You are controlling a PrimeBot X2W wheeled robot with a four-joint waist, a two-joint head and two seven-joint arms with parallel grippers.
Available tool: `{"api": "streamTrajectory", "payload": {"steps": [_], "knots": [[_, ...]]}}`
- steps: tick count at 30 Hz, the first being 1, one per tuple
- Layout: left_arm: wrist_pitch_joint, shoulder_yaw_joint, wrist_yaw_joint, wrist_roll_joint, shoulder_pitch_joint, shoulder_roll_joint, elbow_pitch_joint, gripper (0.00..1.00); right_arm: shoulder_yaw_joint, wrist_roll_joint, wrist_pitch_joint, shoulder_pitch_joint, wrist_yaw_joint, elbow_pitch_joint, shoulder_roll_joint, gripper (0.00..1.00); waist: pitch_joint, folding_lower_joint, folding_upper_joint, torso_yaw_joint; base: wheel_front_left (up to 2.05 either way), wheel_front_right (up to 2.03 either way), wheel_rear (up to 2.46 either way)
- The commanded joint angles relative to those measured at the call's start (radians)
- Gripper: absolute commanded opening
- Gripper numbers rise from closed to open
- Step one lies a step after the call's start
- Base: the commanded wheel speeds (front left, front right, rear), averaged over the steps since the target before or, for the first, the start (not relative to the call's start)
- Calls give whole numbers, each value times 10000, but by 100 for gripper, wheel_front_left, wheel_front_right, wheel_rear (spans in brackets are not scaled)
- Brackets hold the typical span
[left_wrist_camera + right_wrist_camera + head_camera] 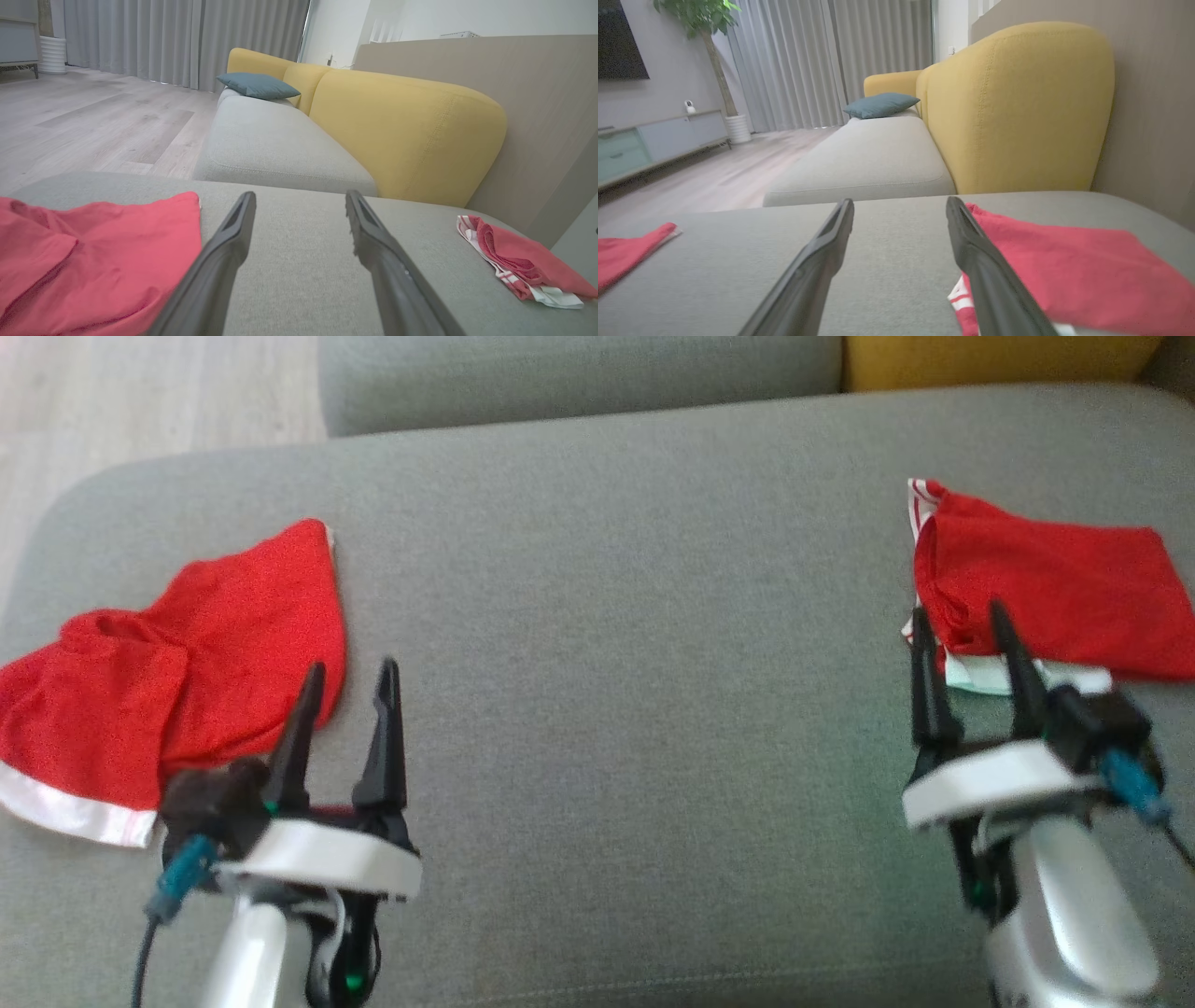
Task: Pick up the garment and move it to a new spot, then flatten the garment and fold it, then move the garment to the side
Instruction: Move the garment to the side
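Left gripper (353, 667) and right gripper (960, 611) hover empty, fingers spread. The right sits by the folded garment (1055, 588); a careless move could snag and unfold it.

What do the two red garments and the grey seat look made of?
Left red garment: thin matte knit, probably jersey; slumps in soft wrinkles, white hem band. Folded right garment: same look, white striped trim. Grey seat: padded cushion in matte woven upholstery; fine heathered grain, stitched edge seam.
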Motion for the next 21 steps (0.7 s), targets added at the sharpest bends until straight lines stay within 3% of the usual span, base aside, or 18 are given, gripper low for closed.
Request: {"api": "streamTrajectory", "payload": {"steps": [1,10,21], "knots": [[-120,219,57,-55,-144,83,-303,100,362,329,-109,-4,63,-467,104,100,-202,0,-1,126,0,0,0],[-120,-132,322,-150,774,83,-431,100,952,1407,-116,2214,63,-2020,110,100,-750,0,-1,257,0,0,0],[-120,-197,431,-120,991,83,-539,100,842,1502,-117,2584,63,-2247,111,100,-902,0,-1,215,0,0,0]]}}
